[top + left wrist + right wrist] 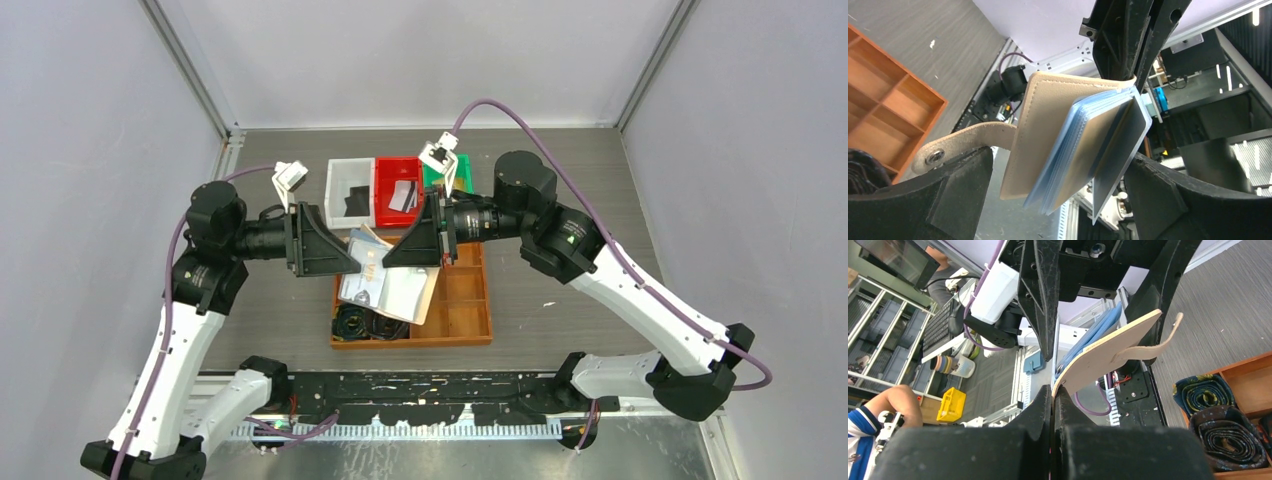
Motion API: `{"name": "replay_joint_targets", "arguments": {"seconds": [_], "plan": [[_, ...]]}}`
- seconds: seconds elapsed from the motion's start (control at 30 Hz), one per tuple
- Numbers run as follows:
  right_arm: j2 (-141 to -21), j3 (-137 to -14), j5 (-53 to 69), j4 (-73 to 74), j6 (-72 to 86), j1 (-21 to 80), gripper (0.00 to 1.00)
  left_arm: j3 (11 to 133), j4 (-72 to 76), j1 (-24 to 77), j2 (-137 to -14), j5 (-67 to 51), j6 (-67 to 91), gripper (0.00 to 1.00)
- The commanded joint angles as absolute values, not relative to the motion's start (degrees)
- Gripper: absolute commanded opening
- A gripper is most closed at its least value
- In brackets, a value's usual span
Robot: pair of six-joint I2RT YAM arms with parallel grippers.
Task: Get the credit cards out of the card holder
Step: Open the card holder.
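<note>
The tan card holder [392, 284] hangs open in the air above the wooden tray, strap tab out to one side. My right gripper [1053, 390] is shut on the edge of its tan cover [1108, 352]. My left gripper [1058, 167] is open, and its fingers [963, 185] stand either side of the holder's pale blue pockets [1073, 150] without touching. A grey card [1120, 152] sticks out of the outer pocket, and a gold card [1090, 145] shows inside one. A black card [354, 200] lies in the white bin and a grey card [402, 196] in the red bin.
A wooden divided tray [465, 300] lies under the holder, with dark coiled neckties [355, 322] in its near left compartment; they also show in the right wrist view [1228, 432]. A white bin [336, 190], a red bin [383, 205] and a green bin [462, 180] stand behind it.
</note>
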State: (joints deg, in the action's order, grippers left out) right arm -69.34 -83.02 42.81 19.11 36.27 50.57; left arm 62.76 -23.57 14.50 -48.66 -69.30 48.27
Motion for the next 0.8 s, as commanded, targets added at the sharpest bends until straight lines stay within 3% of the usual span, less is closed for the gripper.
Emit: {"name": "replay_joint_targets", "arguments": {"seconds": [0.0, 0.23, 0.57, 0.63, 0.77], "plan": [[-69.71, -86.94, 45.51, 12.81, 35.1, 50.79, 0.01, 61.7, -15.89, 14.51, -47.38, -72.61, 56.51, 1.0], [-70.46, -88.68, 46.75, 9.36, 36.46, 49.74, 0.01, 61.38, -19.88, 14.51, -46.46, -73.53, 56.52, 1.0], [-72.11, -88.51, 45.58, 12.47, 35.04, 48.5, 0.01, 66.17, -11.69, 14.5, -45.08, -74.33, 63.01, 0.97], [-72.56, -88.93, 45.21, 13.8, 34.5, 48.49, 0.01, 66.29, -11.33, 14.5, -44.66, -73.63, 62.38, 0.93], [-73.91, -90.38, 44.56, 15.4, 34.71, 48.79, 0.01, 65.69, -14.96, 14.52, -44.15, -70.48, 56.22, 0.76]]}}
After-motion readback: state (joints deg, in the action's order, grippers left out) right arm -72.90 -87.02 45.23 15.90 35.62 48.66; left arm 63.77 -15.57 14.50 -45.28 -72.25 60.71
